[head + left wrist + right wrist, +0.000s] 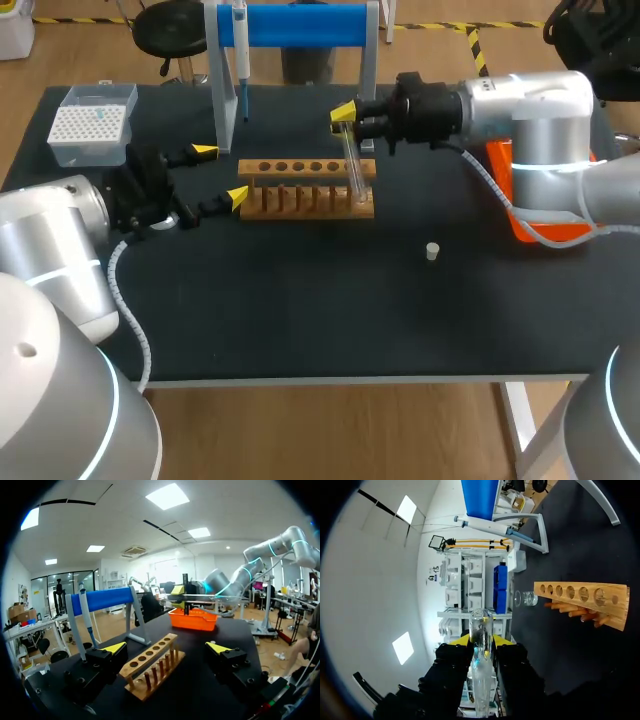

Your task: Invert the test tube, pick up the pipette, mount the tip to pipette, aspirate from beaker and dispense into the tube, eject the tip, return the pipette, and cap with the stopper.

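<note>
The clear glass test tube (353, 165) (481, 627) is clamped near one end between the yellow-tipped fingers of the right gripper (343, 117) (481, 641), which press on it from both sides. In the head view the tube hangs tilted, its free end at the end of the light wooden test tube rack (305, 190) (150, 667) (585, 597) nearest the right arm (whether it touches the wood cannot be told).

The left gripper (221, 175) (166, 647) sits just beside the rack's other end, fingers spread wide and holding nothing. In its wrist view the rack lies ahead, between the two fingers.

The white and blue pipette (242, 60) (86, 615) (490, 527) hangs on the grey stand with a blue crossbar (300, 25) (102, 600) behind the rack, well apart from both grippers. A clear plastic box of white tips (90, 125) stands at the far left corner of the black table (300, 320). The small white stopper (432, 251) lies alone on the table in front of the right arm. An orange plastic tray (503, 185) (192, 619) shows partly under that arm.
</note>
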Robot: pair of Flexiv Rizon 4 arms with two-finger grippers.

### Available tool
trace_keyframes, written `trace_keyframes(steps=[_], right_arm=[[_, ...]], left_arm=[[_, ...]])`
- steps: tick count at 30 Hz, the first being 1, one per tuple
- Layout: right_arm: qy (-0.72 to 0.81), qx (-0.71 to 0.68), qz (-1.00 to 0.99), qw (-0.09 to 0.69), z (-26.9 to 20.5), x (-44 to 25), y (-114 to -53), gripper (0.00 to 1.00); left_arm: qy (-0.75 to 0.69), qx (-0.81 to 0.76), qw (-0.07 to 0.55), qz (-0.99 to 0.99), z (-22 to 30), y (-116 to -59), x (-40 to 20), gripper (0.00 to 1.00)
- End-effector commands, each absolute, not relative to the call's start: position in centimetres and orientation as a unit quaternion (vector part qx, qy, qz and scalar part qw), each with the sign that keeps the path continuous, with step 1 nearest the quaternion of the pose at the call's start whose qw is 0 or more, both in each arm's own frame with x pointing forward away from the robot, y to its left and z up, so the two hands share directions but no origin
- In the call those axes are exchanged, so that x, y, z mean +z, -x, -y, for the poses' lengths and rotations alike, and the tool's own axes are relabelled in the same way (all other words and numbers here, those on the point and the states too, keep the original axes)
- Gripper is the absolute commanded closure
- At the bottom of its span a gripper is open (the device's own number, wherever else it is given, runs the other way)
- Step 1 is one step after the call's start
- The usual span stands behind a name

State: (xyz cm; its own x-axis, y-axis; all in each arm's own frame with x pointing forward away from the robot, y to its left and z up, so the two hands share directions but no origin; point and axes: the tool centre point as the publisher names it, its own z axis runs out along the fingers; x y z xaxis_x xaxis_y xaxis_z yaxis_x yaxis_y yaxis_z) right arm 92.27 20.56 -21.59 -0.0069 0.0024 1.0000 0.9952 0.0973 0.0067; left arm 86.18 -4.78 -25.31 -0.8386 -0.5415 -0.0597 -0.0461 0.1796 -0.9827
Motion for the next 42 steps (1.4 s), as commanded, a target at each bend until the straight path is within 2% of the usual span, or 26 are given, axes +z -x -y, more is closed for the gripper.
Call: trace_keyframes(steps=[1,5,8,13,24,28,30,37,42], right_arm=[[0.475,-0.476,0.526,0.520,-20.5,-21.5,-92.2,1.00],[0.475,-0.476,0.526,0.520,-20.5,-21.5,-92.2,1.00],[0.475,-0.476,0.526,0.520,-20.5,-21.5,-92.2,1.00],[0.475,-0.476,0.526,0.520,-20.5,-21.5,-92.2,1.00],[0.475,-0.476,0.526,0.520,-20.5,-21.5,-92.2,1.00],[0.475,-0.476,0.526,0.520,-20.5,-21.5,-92.2,1.00],[0.475,-0.476,0.526,0.520,-20.5,-21.5,-92.2,1.00],[0.475,-0.476,0.526,0.520,-20.5,-21.5,-92.2,1.00],[0.475,-0.476,0.526,0.520,-20.5,-21.5,-92.2,1.00]], left_arm=[[0.201,-0.607,0.207,-0.740,5.1,-86.1,-25.3,0.00],[0.201,-0.607,0.207,-0.740,5.1,-86.1,-25.3,0.00],[0.078,-0.644,0.271,-0.711,5.5,-86.0,-24.0,0.00],[-0.157,-0.596,0.359,-0.701,6.5,-84.8,-22.4,0.00],[-0.157,-0.596,0.359,-0.701,6.5,-84.8,-22.4,0.00],[-0.266,-0.541,0.475,-0.641,6.1,-84.9,-22.2,0.00],[-0.309,-0.495,0.506,-0.635,6.0,-85.0,-22.4,0.00],[-0.410,-0.423,0.580,-0.562,6.5,-84.5,-21.5,0.00],[-0.450,-0.389,0.602,-0.532,7.3,-84.2,-20.9,0.00]])
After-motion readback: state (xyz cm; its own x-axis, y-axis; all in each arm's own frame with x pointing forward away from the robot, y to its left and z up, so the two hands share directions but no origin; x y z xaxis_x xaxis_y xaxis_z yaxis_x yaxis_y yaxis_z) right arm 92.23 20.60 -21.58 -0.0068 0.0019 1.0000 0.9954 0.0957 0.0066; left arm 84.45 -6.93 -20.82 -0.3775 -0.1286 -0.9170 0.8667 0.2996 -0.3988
